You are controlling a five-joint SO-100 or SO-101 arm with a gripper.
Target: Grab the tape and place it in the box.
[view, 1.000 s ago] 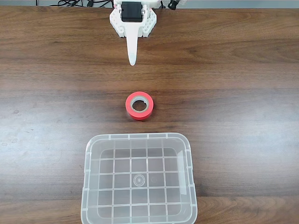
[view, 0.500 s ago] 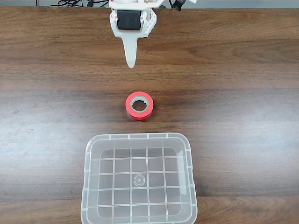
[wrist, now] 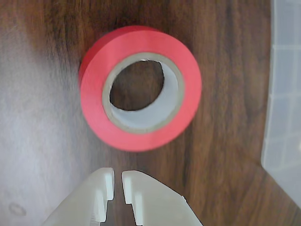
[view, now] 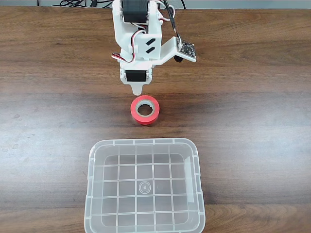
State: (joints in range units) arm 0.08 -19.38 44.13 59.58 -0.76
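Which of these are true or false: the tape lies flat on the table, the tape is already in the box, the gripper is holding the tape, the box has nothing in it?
1. The tape lies flat on the table. True.
2. The tape is already in the box. False: it sits on the wood between the gripper and the box.
3. The gripper is holding the tape. False: its fingers are nearly together, just short of the roll.
4. The box has nothing in it. True.
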